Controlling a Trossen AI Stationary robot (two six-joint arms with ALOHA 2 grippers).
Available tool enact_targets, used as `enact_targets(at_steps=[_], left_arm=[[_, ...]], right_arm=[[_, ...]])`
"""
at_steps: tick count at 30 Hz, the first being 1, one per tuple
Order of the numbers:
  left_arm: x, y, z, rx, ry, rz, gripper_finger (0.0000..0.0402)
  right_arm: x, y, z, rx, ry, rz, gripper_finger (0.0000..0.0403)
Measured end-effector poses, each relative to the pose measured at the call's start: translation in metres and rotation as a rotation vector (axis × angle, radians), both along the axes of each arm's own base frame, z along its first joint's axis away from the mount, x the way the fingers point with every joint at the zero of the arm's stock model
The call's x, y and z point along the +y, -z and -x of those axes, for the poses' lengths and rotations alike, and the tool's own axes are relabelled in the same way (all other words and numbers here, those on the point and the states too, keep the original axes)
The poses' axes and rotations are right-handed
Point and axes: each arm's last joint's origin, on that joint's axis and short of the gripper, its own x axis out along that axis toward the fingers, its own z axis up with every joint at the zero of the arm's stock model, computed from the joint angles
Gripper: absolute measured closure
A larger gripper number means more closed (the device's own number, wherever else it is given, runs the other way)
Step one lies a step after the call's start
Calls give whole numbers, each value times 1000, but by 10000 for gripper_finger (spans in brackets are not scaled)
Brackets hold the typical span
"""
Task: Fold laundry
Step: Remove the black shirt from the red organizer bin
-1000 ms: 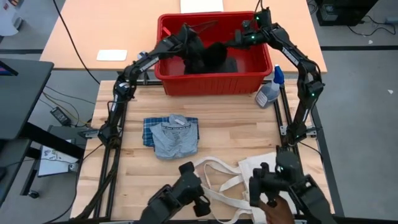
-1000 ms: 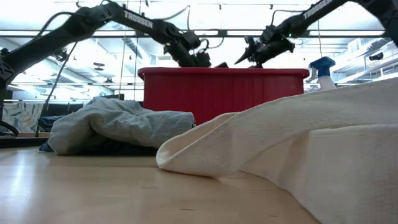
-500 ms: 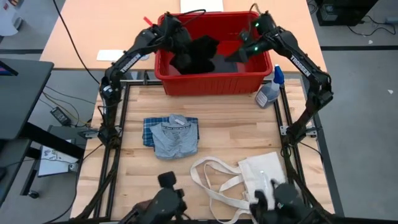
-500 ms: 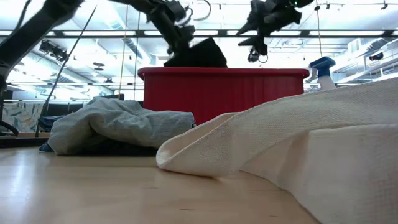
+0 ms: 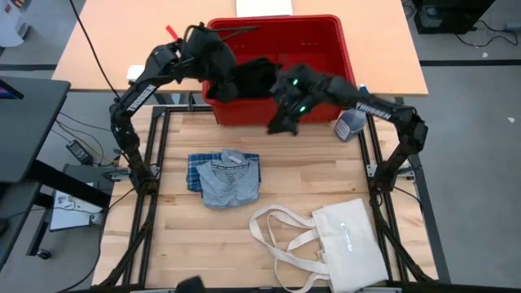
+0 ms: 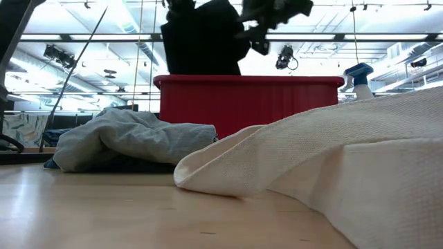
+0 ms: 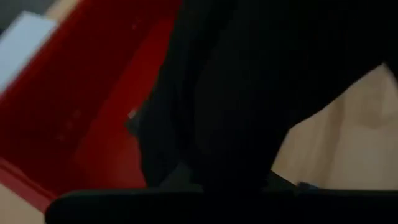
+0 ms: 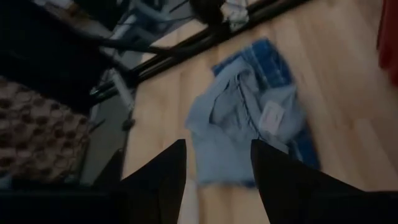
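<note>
A black piece (image 5: 254,77) of laundry hangs over the red bin (image 5: 326,49), with my left gripper (image 5: 221,81) shut on it at the bin's left near corner. In the low view the black piece (image 6: 201,38) hangs above the bin's rim (image 6: 249,80). My right gripper (image 8: 214,174) is open and holds nothing. It hovers over the bin's near wall (image 5: 275,124), pointing toward the table. A folded light blue-grey piece (image 5: 228,181) lies on a blue-white plaid piece (image 5: 195,167) at the table's middle left. My left gripper holds the black piece by its upper part (image 7: 224,168). The cloth itself covers the fingers, so the kind of hold does not show. The piece hangs slack below the gripper. The bin's wall hides its lower end.
A cream tote bag (image 5: 346,236) with long handles (image 5: 281,228) lies at the table's near right. A spray bottle (image 5: 352,120) stands to the right of the bin. More dark cloth lies inside the bin (image 5: 313,73).
My left gripper has risen and drawn toward the table's left edge, lifting the black piece up out of the bin until it hangs above the rim. My right gripper has swung from the bin's far right toward its near wall and rolled, staying open.
</note>
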Motion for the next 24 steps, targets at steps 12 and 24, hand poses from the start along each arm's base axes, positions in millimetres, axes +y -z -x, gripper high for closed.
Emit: enact_targets(at_steps=[12,24], left_arm=[[-91,-19,29,63,152,98,382],[-156,-10,36,139,300,186,382]], right_arm=[[14,74,-38,-291,341,35,220],[74,113,-79,-363,385,141,220]])
